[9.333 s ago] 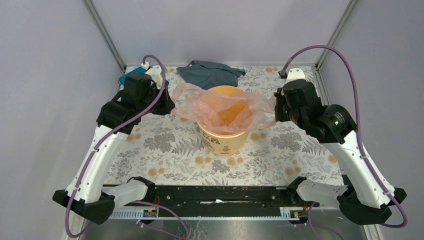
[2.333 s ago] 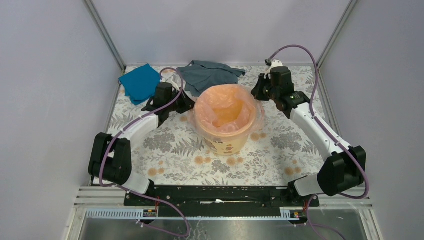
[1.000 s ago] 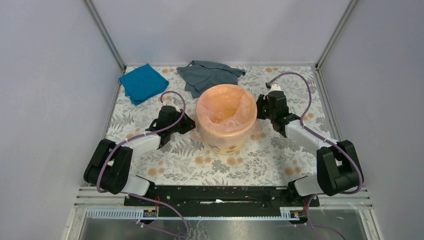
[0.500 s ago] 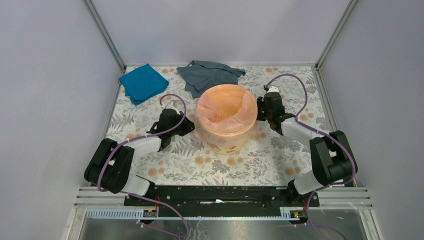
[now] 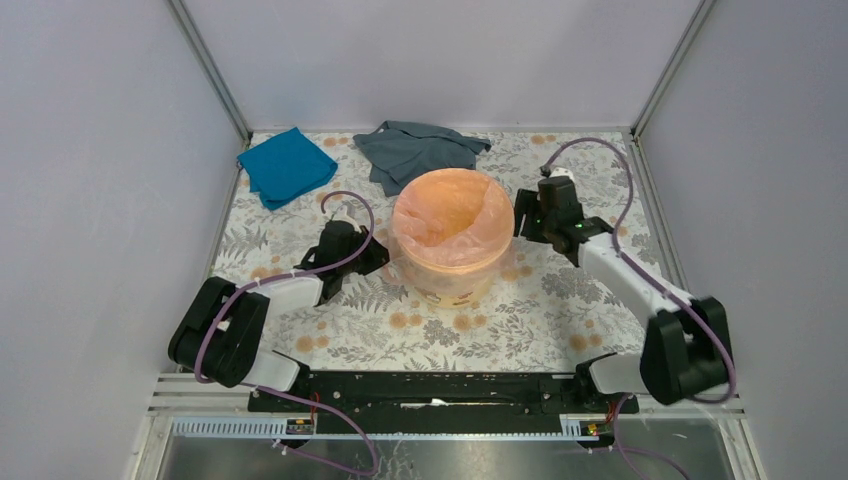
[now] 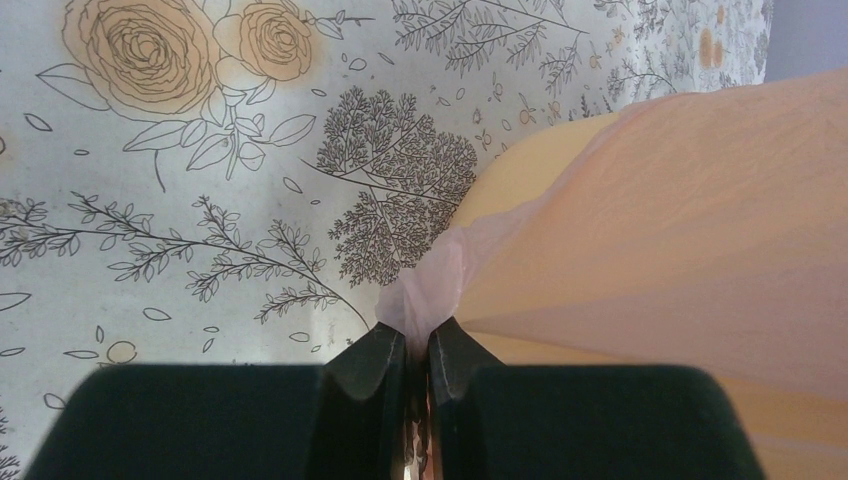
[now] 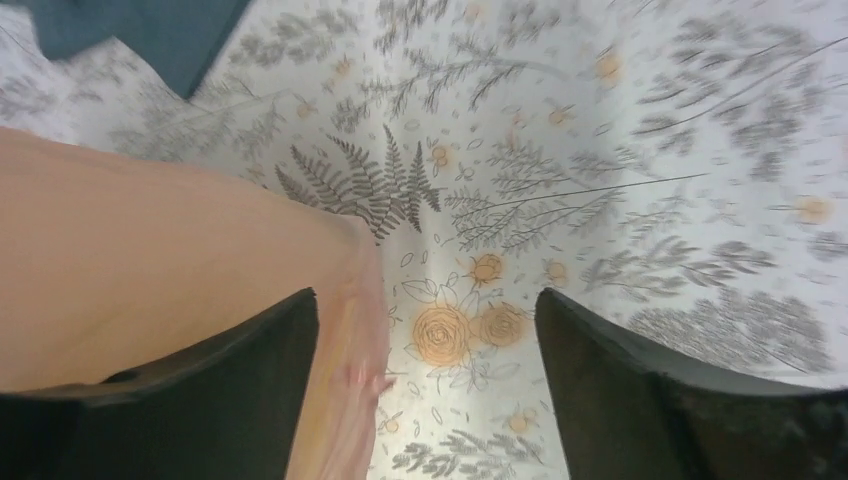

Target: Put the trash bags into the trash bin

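Note:
The trash bin, a yellow-orange bucket, stands mid-table. The pale pink trash bag lines it, and its film is folded down over the rim and outer wall. My left gripper sits low at the bin's left side. In the left wrist view the left gripper is shut on a pinched tuft of the trash bag, stretched over the bin wall. My right gripper is at the bin's right side. In the right wrist view the right gripper is open, and the bag's loose edge hangs free beside its left finger.
A teal cloth lies at the back left and a grey cloth lies behind the bin; a corner of the grey cloth shows in the right wrist view. The floral tablecloth covers the table, walled on three sides.
The right gripper has opened wide, let go of the bag's edge and drawn slightly back from the bin. The left gripper stays low, still pinching the film.

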`<state>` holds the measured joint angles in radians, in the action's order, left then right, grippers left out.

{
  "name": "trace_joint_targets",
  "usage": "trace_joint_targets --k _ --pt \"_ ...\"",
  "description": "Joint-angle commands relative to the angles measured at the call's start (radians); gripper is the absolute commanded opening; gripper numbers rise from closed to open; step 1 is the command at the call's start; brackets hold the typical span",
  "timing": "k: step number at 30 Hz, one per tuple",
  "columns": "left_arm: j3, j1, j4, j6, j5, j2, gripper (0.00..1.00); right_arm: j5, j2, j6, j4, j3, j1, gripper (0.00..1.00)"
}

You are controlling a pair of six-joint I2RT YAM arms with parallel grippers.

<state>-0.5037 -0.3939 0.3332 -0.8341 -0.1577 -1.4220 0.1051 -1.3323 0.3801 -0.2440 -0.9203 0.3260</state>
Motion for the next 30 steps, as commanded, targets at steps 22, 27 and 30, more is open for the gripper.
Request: trace_joint_targets --k 22,27,30 --pt "0.085 -0.011 0.099 0.033 -0.001 0.078 0.3 -0.024 -0.333 -0.168 -0.621 -0.8 0.415 1.0" --pt "0.089 -0.015 0.114 0.033 -0.007 0.083 0.31 -0.006 -0.42 -0.188 -0.546 -0.716 0.415 0.97" --pt "0.1 -0.018 0.121 0.033 -0.001 0.099 0.32 0.011 -0.479 -0.189 -0.488 -0.677 0.415 0.98"
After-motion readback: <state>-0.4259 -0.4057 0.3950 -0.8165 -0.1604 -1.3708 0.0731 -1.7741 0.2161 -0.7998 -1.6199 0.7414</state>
